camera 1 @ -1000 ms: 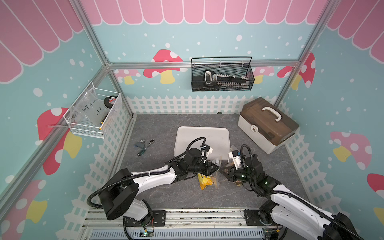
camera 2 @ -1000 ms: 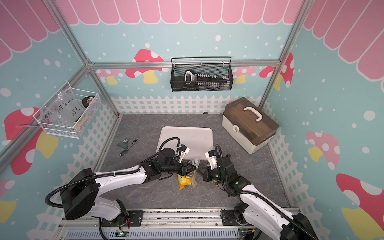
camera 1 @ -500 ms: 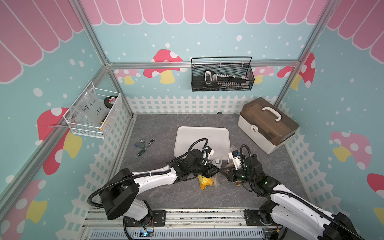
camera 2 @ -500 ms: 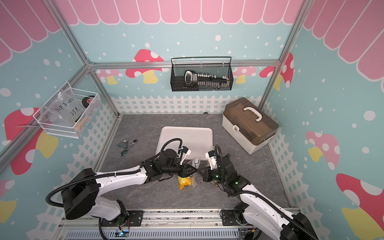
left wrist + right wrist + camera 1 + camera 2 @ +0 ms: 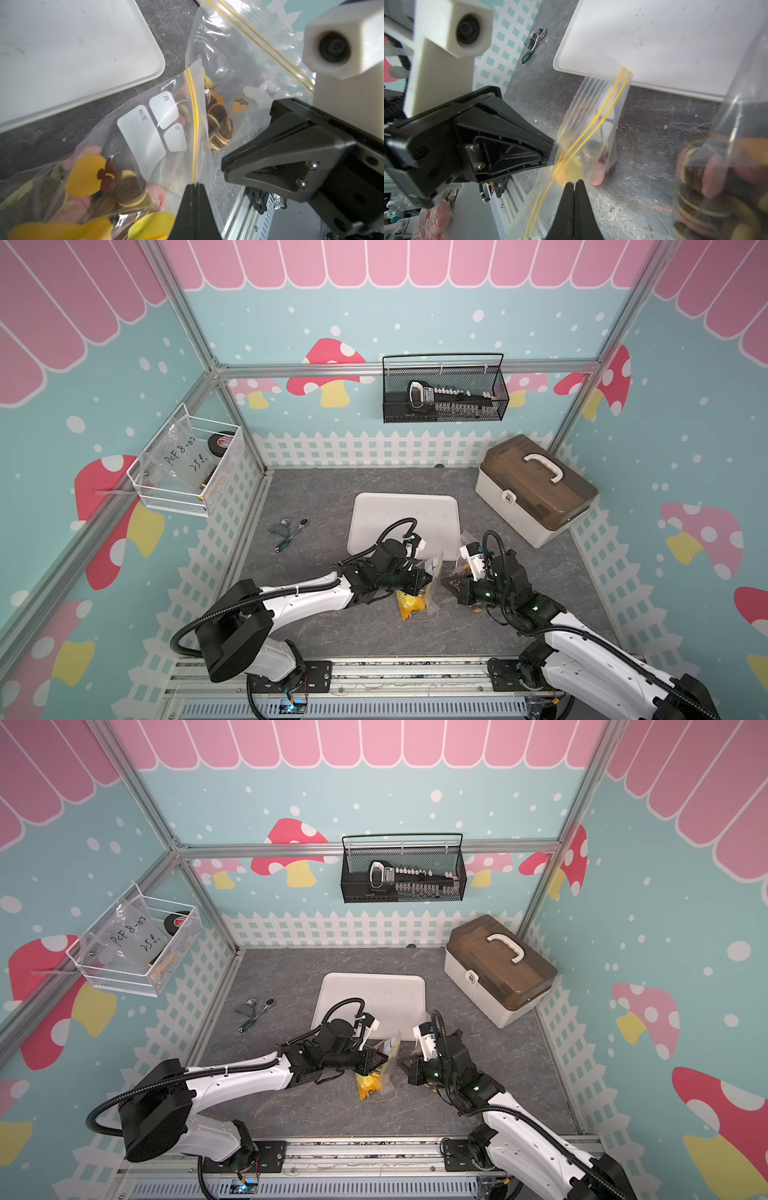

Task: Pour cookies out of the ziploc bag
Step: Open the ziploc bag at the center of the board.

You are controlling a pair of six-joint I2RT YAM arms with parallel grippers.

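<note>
clear ziploc bag (image 5: 145, 128) with yellow zip stripe, round brown and pink cookies (image 5: 124, 192) inside, left gripper (image 5: 192, 186) clamped on its zip edge, right gripper (image 5: 573, 184) clenched just beside

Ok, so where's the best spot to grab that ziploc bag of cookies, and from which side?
Probably the flat lip at the yellow zipper stripe, the one cookie-free part of the ziploc bag. That lip stands up off the table, so come in from the side, as the left gripper does, shut on it. Lower down the cookies bulge the film.
</note>
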